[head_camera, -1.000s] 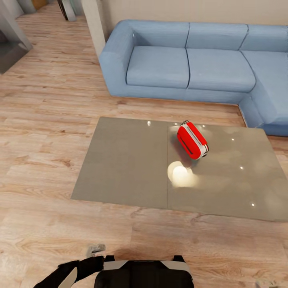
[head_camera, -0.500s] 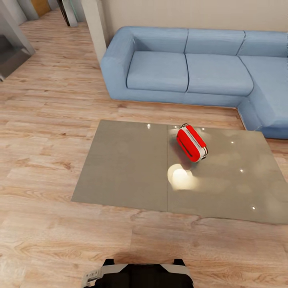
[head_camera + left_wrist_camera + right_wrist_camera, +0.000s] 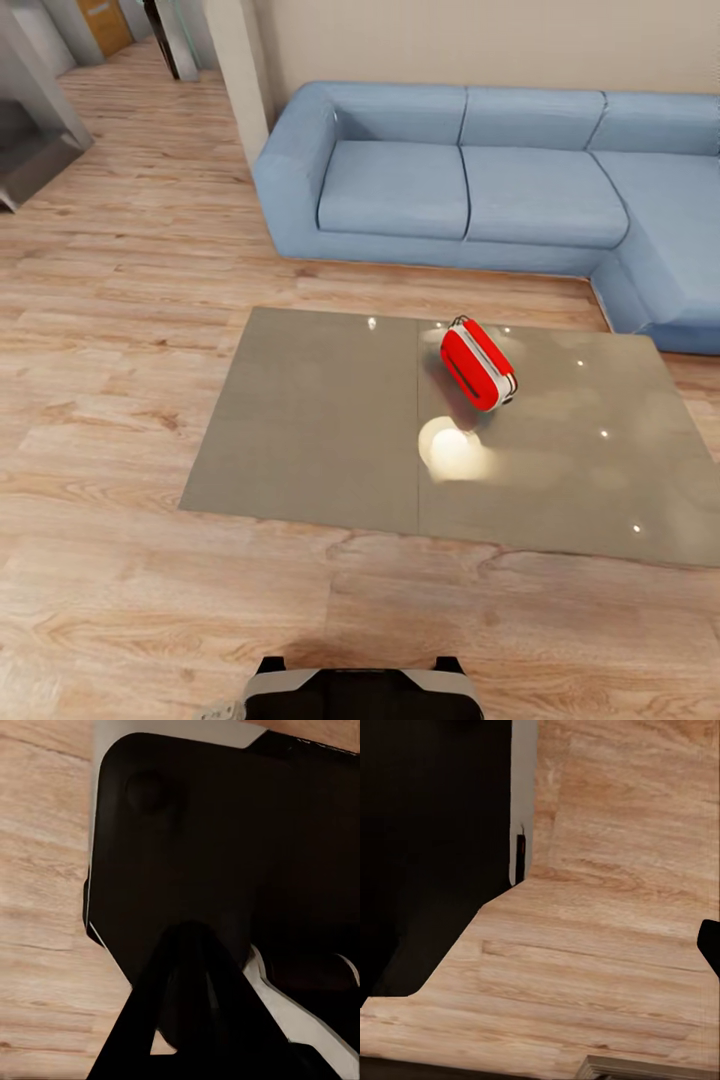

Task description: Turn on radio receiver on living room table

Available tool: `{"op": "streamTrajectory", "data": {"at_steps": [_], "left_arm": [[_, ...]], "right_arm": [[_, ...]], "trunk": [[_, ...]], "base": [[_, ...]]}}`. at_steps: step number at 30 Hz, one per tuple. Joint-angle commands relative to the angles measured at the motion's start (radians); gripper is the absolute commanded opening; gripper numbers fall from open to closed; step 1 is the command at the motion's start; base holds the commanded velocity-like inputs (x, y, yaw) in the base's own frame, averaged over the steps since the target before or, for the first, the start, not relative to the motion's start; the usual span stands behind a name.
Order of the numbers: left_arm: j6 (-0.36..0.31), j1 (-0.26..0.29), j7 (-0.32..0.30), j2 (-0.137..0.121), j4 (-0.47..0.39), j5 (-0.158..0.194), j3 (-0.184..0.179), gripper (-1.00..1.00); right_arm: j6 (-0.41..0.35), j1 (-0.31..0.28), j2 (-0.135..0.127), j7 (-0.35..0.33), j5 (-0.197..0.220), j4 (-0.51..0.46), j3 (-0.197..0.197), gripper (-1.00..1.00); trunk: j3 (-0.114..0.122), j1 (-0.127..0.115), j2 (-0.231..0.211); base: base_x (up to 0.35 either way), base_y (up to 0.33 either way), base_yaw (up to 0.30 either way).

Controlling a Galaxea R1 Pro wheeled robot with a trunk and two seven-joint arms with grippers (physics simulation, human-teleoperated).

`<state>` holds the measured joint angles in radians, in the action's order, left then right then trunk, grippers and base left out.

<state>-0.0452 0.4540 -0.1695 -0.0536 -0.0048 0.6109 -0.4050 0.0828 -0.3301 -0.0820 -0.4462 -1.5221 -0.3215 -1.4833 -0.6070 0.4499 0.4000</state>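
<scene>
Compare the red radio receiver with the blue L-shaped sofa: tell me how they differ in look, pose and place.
The small bright red radio receiver with a white band sits on the glossy grey table; the large blue L-shaped sofa stands on the wood plank floor beyond it. The radio receiver is hard-edged, glossy and set at a slant to the table's edges; the sofa is soft, cushioned and runs along the wall. Neither is touched by a gripper.

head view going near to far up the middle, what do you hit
robot's base → wood floor → table → radio receiver → blue sofa → wall
</scene>
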Motion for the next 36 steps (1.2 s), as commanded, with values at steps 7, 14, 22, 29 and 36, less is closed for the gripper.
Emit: {"op": "streamTrajectory", "data": {"at_steps": [7, 14, 22, 29, 36], "left_arm": [[0.023, -0.019, 0.015, -0.001, 0.000, 0.002, 0.000, -1.00], [0.031, -0.024, 0.019, -0.007, 0.000, 0.003, 0.001, -1.00], [0.032, -0.024, 0.019, -0.006, -0.003, 0.002, 0.000, -1.00], [0.033, -0.024, 0.019, -0.007, -0.002, 0.003, 0.001, -1.00], [0.033, -0.024, 0.019, -0.006, -0.002, 0.003, 0.001, -1.00]], "right_arm": [[0.001, 0.018, -0.004, 0.170, -0.009, 0.121, 0.001, 1.00], [0.002, 0.022, -0.004, 0.188, -0.015, 0.131, 0.001, 1.00], [0.002, 0.022, -0.004, 0.189, -0.014, 0.131, 0.001, 1.00], [0.002, 0.022, -0.006, 0.190, -0.013, 0.131, 0.001, 1.00], [0.000, 0.022, -0.005, 0.190, -0.013, 0.131, 0.001, 1.00]], "trunk": [[0.011, 0.000, 0.000], [0.023, 0.000, 0.000], [0.035, 0.000, 0.000], [0.047, 0.000, 0.000], [0.051, 0.000, 0.000]], "base": [[0.000, 0.000, -0.052], [0.000, 0.000, -0.068], [0.000, 0.000, -0.005], [0.000, 0.000, 0.000], [0.000, 0.000, 0.000]]}}
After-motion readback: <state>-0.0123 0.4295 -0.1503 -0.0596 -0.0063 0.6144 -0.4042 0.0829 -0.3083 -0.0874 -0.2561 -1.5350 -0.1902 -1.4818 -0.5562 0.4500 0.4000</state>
